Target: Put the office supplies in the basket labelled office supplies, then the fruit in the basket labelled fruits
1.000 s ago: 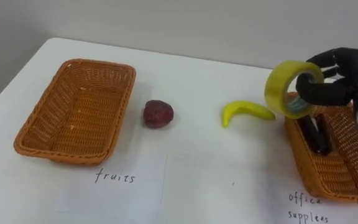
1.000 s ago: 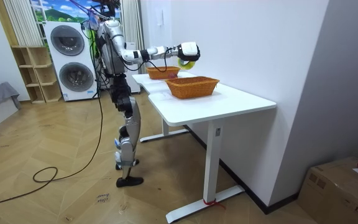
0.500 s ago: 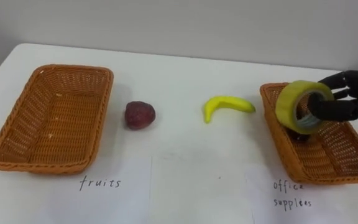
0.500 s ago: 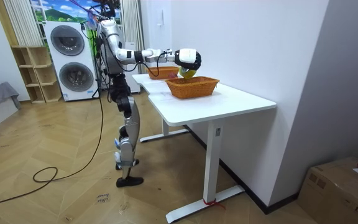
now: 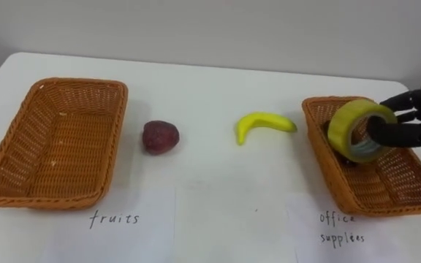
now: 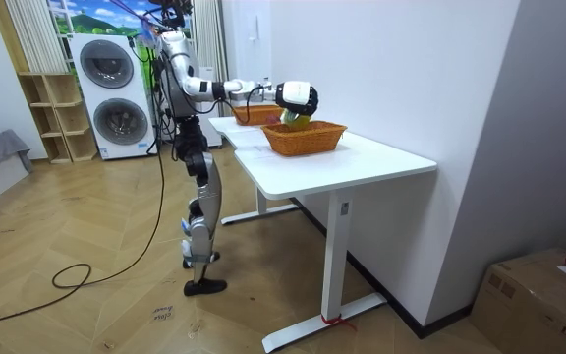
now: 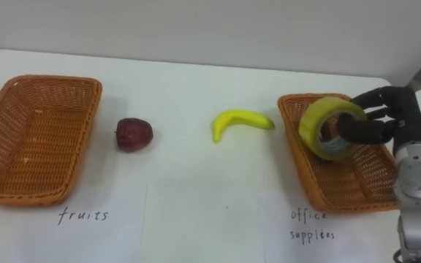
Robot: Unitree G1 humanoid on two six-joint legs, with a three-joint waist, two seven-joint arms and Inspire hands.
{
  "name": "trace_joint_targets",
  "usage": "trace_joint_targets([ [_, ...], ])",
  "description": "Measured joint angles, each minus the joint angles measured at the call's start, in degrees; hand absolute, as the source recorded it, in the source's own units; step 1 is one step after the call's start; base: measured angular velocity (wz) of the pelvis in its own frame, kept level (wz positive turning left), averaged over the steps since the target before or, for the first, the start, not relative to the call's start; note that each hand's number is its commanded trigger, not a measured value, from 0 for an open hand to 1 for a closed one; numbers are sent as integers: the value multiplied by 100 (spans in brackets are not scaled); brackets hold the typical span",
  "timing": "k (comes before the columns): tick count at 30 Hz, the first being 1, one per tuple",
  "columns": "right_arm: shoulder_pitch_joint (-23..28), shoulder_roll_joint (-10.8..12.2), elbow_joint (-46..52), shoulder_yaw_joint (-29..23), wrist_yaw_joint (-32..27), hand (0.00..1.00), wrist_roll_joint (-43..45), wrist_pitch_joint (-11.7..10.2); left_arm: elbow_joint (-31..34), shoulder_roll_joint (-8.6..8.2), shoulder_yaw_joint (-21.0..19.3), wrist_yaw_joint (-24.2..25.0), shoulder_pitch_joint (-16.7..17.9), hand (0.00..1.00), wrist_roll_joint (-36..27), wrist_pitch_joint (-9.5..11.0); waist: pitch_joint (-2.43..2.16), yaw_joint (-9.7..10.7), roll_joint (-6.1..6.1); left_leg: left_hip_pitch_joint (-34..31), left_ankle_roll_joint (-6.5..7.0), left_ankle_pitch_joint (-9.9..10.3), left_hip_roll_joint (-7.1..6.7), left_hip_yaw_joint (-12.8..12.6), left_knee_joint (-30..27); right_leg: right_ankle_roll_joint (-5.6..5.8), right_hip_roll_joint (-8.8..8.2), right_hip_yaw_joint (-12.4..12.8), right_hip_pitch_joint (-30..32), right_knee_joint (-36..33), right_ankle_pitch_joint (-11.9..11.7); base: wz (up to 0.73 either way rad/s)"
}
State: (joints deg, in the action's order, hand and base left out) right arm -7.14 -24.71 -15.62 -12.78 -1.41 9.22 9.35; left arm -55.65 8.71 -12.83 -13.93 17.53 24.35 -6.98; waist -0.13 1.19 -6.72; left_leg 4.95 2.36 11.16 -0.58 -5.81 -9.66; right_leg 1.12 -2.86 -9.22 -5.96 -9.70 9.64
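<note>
Over the office basket, the tape roll is coming down.
Left eye view: right hand (image 5: 415,120), fingers curled through the yellow tape roll (image 5: 346,126), has lowered it from above the rim into the right basket (image 5: 400,184), so release looks next. Banana (image 5: 262,124) and red fruit (image 5: 159,136) wait between the baskets; handwritten notes read "fruits" (image 5: 114,218) and "office supplies" (image 5: 340,226). Room view: robot at the table's (image 6: 381,155) end, arm outstretched. Right eye view: same grip.
</note>
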Motion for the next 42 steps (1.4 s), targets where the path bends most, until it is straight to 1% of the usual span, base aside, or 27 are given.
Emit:
trace_joint_targets([
  [2, 50, 0, -1, -2, 1, 100, -47, 0, 0, 0, 0, 0, 16, 0, 0, -1, 2, 2, 22, 22, 0, 0, 7, -22, 4, 0, 4, 44, -2, -4, 0, -6],
  [5, 87, -2, -106, -34, 19, 100, -38, -1, 2, 8, -1, 0, 16, 0, 2, -3, 1, 9, 45, 31, -3, 2, 12, -30, 17, 0, 11, 37, -19, -8, 0, -3],
  [8, 269, -1, -149, -34, 71, 100, 0, 4, -1, 10, -1, 7, 14, 0, 0, -11, -4, 4, 63, 35, -4, 4, 11, -29, 21, 0, 12, 42, -16, -15, 0, 0],
  [10, 307, -1, -153, -35, 87, 100, 14, 9, -2, 12, -6, 36, 31, 0, 0, -19, -7, 13, 80, 36, -4, 3, 11, -33, 21, 0, 12, 53, -8, -19, 0, -4],
  [19, 336, 0, -153, -35, 108, 100, 225, 9, -10, 25, 6, 114, 53, 0, 0, -22, -4, 7, 75, 63, -1, 5, 17, -57, 22, 0, 11, 86, 2, -90, 0, 0],
  [20, 336, 0, -153, -35, 132, 77, 247, 9, -10, 25, 7, 114, 52, 0, 0, -22, -4, 5, 74, 62, 0, 6, 16, -57, 23, 1, 11, 86, 2, -91, 0, 0],
  [21, 336, 0, -153, -35, 150, 57, 268, 9, -10, 25, 8, 114, 53, 0, 0, -22, -4, 4, 74, 62, 0, 6, 16, -56, 23, 1, 10, 87, 4, -92, 0, 0],
  [22, 336, 0, -153, -35, 157, 52, 285, 9, -10, 25, 8, 114, 53, 0, 0, -22, -4, 5, 74, 61, 0, 6, 16, -56, 24, 0, 11, 87, 5, -93, 0, 0],
  [23, 337, 1, -153, -35, 164, 15, 317, 9, -10, 25, 9, 115, 53, 0, 0, -22, -4, 7, 75, 61, 0, 6, 17, -56, 23, 1, 11, 89, 6, -93, 0, 0],
  [24, 337, 1, -153, -35, 167, 0, 338, 9, -10, 25, 10, 115, 53, 0, 0, -22, -5, 8, 76, 61, 0, 6, 17, -56, 22, 0, 11, 89, 6, -93, 0, 0],
  [34, 336, 1, -147, -35, 198, 0, 419, 4, -10, 24, 12, 117, 5, 0, 5, -25, -11, -1, 71, 62, 0, 6, 18, -65, 17, 0, 13, 119, 9, -99, 0, 0],
  [42, 336, 1, -146, -36, 206, 0, 699, 2, -12, 24, 27, 118, -3, 0, 1, -26, -11, 5, 72, 63, 0, 6, 18, -66, 14, 0, 13, 114, 7, -98, 0, 0],
])
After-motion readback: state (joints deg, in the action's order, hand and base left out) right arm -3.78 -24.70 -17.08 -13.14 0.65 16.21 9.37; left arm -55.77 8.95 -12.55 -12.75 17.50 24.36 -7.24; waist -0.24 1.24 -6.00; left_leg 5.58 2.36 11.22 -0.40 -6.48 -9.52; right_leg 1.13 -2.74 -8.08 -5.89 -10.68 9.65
